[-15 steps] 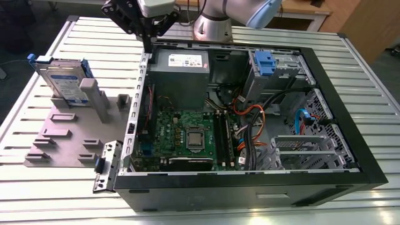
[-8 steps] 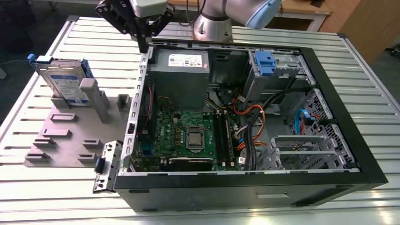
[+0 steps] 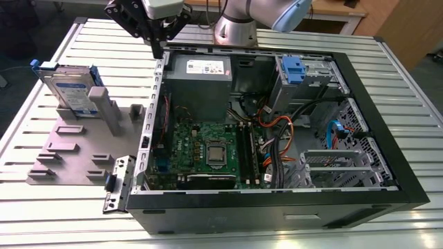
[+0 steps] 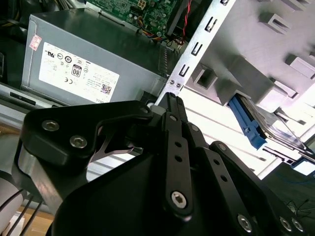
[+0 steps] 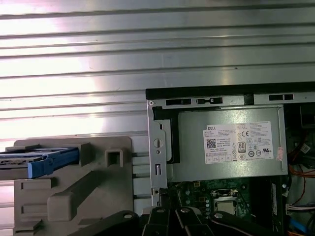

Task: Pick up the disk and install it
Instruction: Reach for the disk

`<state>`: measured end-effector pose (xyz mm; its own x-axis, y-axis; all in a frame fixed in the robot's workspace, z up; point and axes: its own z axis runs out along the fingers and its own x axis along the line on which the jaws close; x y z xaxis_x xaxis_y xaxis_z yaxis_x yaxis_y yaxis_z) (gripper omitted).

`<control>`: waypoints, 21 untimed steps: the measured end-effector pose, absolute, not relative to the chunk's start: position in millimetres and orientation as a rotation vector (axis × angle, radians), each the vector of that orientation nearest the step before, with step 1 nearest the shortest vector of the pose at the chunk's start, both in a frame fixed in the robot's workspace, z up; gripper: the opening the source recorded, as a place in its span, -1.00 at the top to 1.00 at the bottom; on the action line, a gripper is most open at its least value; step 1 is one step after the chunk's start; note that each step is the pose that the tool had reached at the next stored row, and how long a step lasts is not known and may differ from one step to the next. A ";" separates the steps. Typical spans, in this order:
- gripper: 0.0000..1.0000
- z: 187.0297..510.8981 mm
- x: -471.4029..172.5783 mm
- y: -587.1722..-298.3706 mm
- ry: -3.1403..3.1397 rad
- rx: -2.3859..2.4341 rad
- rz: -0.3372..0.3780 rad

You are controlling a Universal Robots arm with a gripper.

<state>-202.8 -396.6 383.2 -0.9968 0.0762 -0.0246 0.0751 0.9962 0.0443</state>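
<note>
Exterior view: the claw (image 3: pixel 158 51), pinched closed on nothing, hangs over a corner of the open computer case (image 3: pixel 277 212) on the slatted bench (image 3: pixel 55 207). The disk (image 3: pixel 69 91) stands on edge in a grey holder (image 3: pixel 76 150) at the exterior view's left, apart from the case. The case holds a power-supply box (image 3: pixel 197 78), a motherboard (image 3: pixel 207 150) and a blue-latched drive cage (image 3: pixel 304 75).

Second wrist view: the claw's tips meet near the case edge, and the disk (image 4: pixel 248 125) sits beyond in its holder.

First wrist view: the disk's (image 5: pixel 39 161) blue end juts from the holder beside the case.
</note>
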 end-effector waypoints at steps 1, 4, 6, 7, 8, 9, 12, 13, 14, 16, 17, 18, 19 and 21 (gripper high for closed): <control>0.79 383.1 -202.8 -396.6 3.112 0.118 0.068; 0.79 383.1 -202.9 -396.6 3.112 0.118 0.068; 0.79 383.1 -204.0 -396.7 3.112 0.118 0.068; 0.79 383.1 -204.8 -396.6 3.112 0.118 0.068; 0.79 383.0 -205.7 -396.6 3.112 0.118 0.068; 0.79 383.0 -206.9 -396.6 3.112 0.118 0.068; 0.79 382.8 -210.1 -396.6 3.112 0.118 0.068; 0.79 382.7 -210.7 -396.6 3.112 0.118 0.068; 0.79 382.7 -210.7 -396.6 3.112 0.118 0.068; 0.79 382.8 -210.9 -396.6 3.112 0.118 0.068; 0.79 382.8 -210.9 -396.6 3.112 0.118 0.068; 0.79 382.8 -211.1 -396.6 3.112 0.118 0.068; 0.79 382.7 -211.4 -396.6 3.112 0.118 0.068; 0.79 382.7 -211.7 -396.6 3.112 0.118 0.068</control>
<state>-211.7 -396.6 382.7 -0.9968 0.0762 -0.0246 0.0751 0.9962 0.0444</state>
